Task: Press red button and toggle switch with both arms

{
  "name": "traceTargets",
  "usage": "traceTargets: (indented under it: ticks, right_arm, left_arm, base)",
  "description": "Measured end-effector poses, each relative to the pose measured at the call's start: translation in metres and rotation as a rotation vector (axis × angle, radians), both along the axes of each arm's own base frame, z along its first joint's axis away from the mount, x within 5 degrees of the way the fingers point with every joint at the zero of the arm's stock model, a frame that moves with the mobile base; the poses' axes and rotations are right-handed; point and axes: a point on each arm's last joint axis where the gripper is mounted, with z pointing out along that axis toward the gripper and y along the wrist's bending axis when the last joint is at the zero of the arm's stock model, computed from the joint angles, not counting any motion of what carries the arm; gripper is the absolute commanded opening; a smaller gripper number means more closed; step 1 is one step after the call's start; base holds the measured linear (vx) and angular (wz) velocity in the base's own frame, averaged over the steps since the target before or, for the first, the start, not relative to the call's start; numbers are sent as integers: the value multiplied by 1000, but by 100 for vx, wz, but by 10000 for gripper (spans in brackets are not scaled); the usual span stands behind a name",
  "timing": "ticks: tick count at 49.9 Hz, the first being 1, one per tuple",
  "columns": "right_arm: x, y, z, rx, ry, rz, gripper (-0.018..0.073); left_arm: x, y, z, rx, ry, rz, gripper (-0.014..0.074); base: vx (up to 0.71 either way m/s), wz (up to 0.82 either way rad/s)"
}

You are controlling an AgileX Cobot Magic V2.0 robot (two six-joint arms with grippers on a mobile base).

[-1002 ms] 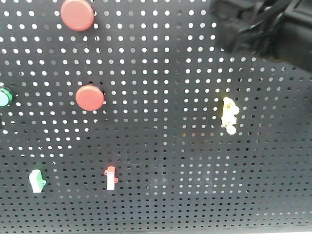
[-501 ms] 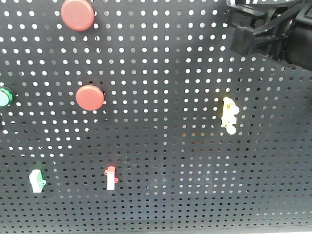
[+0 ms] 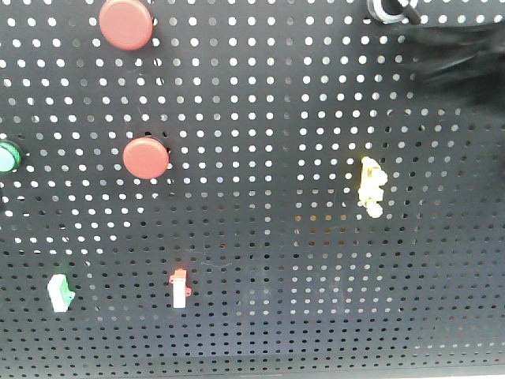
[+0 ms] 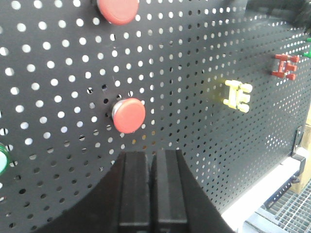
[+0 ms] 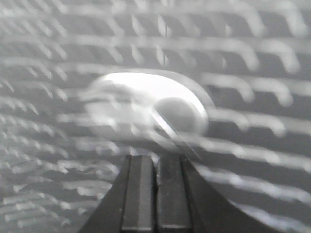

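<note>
The red button (image 3: 125,24) is the larger disc at the top left of the black pegboard (image 3: 260,118); it also shows at the top edge of the left wrist view (image 4: 117,8). My left gripper (image 4: 153,154) is shut and empty, just below the smaller red disc (image 4: 129,114), apart from the board. The toggle switch (image 3: 390,9) sits at the top edge, right of centre. In the right wrist view its silvery-white collar (image 5: 150,114) is blurred, just above my shut, empty right gripper (image 5: 156,158). In the front view the right gripper is a dark blur (image 3: 458,55) to the switch's lower right.
Also on the board are the smaller red disc (image 3: 145,158), a green button (image 3: 6,156), a yellow switch (image 3: 371,187), a white switch with a red tip (image 3: 180,288) and a green-white rocker (image 3: 59,292). A red clip (image 4: 285,66) sits far right.
My right gripper has moved right and slightly down, off the toggle switch, which now shows at the top edge. The gripper is blurred with motion. The board's other things have not moved.
</note>
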Motion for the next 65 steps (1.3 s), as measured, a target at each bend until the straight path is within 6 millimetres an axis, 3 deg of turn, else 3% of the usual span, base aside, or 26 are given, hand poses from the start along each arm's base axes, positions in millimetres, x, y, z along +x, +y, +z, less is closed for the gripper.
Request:
traceTargets:
  ticks: [11, 25, 30, 39, 45, 55, 65]
  right_arm:
    - [-15, -11, 8, -6, -14, -12, -3]
    - [-66, -11, 18, -78, 5, 91, -3]
    - [-83, -17, 12, -95, 27, 67, -3]
    - [-113, -32, -43, -148, 85, -33, -3]
    - [-142, -42, -83, -158, 97, -77, -3]
    - [-189, -54, -140, -160, 70, -110, -3]
    - [-200, -57, -181, -174, 89, -119, -3]
  left_arm:
    - [0, 0, 0, 3, 4, -2, 1]
    - [0, 0, -5, 68, 16, -1, 1]
    - [0, 1, -8, 110, 25, 2, 1]
    - [-2, 5, -23, 167, 54, 29, 1]
    - [-10, 13, -59, 178, 96, 71, 1]
    - [-41, 29, -119, 158, 129, 88, 1]
    - [-51, 36, -151, 133, 86, 111, 1]
  base:
    - [0, 0]
    - [0, 0]
    - [0, 0]
    - [0, 0]
    - [0, 0]
    - [0, 0]
    - [0, 0]
